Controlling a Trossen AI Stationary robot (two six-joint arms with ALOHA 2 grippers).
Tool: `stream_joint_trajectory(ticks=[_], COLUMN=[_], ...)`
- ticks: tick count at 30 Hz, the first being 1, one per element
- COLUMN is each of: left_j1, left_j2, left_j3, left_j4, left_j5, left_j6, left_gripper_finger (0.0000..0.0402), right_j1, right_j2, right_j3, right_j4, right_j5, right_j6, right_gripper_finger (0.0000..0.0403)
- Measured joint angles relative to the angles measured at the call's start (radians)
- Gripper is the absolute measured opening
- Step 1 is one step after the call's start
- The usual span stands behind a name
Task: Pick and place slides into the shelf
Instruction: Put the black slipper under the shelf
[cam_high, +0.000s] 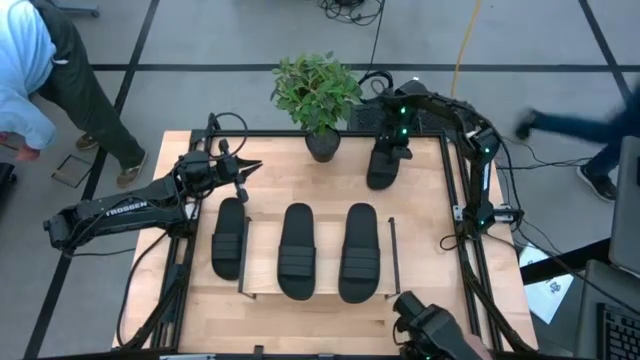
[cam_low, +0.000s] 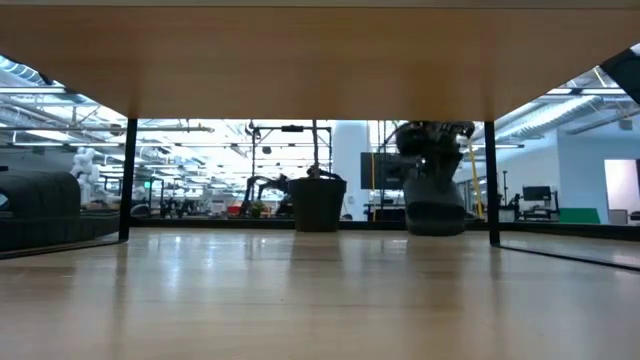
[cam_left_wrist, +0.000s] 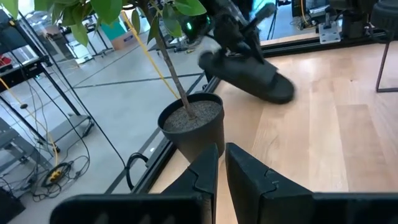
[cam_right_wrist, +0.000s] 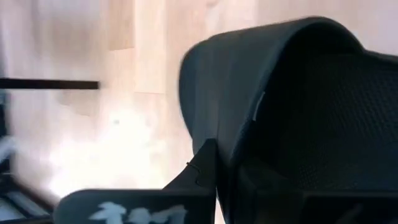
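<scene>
1. The light wood plank tabletop (cam_high: 420, 250) is edged by a black metal frame and stands on a grey floor marked with dark lines; the low view looks across it into a large hall with bright ceiling lights and other equipment.
2. A person in a pale blue top (cam_high: 25, 70) stands off the table's far left corner, and a dark trouser leg shows at the far right.
3. The low shelf of light wood board with thin black wire end frames (cam_high: 262, 280) sits near the table's front middle (three matte black slip-on slides lie on it side by side, toes toward the front).
4. Those three are the left slide (cam_high: 229, 238), the middle slide (cam_high: 297, 251) and the right slide (cam_high: 359, 252).
5. A leafy green plant in a dark round pot (cam_high: 322, 100) stands at the far edge, between the two arms.
6. The right gripper (cam_high: 392, 145) is pinched on the strap of the fourth black slide (cam_high: 382, 165), just beside the pot; in the left wrist view it hangs tilted above the wood.
7. The left gripper (cam_high: 243, 172), fingers pressed almost together on nothing, hovers near the shelf's far left corner, pointing toward the pot.
</scene>
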Motion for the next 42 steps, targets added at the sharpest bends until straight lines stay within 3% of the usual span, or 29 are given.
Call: stream_joint_trajectory(ticks=[5, 15, 21, 30, 42], left_j1=[0.0, 0.0, 0.0, 0.0, 0.0], left_j2=[0.0, 0.0, 0.0, 0.0, 0.0], left_j3=[0.0, 0.0, 0.0, 0.0, 0.0], left_j4=[0.001, 0.011, 0.009, 0.03, 0.032], left_j5=[0.0, 0.001, 0.002, 0.002, 0.005], left_j6=[-0.006, -0.032, -0.056, -0.08, -0.146], left_gripper_finger=[0.0035, 0.0035, 0.0035, 0.0035, 0.0035], right_j1=[-0.014, -0.007, 0.014, 0.083, 0.424], right_j2=[-0.105, -0.279, -0.405, -0.571, -0.764], right_j3=[0.072, 0.307, 0.348, 0.352, 0.352], right_j4=[-0.011, -0.161, -0.16, -0.132, 0.12], right_j5=[0.039, 0.022, 0.049, -0.13, -0.34], right_j6=[0.028, 0.154, 0.213, 0.293, 0.428], right_gripper_finger=[0.0003, 0.0001, 0.0001, 0.0001, 0.0001])
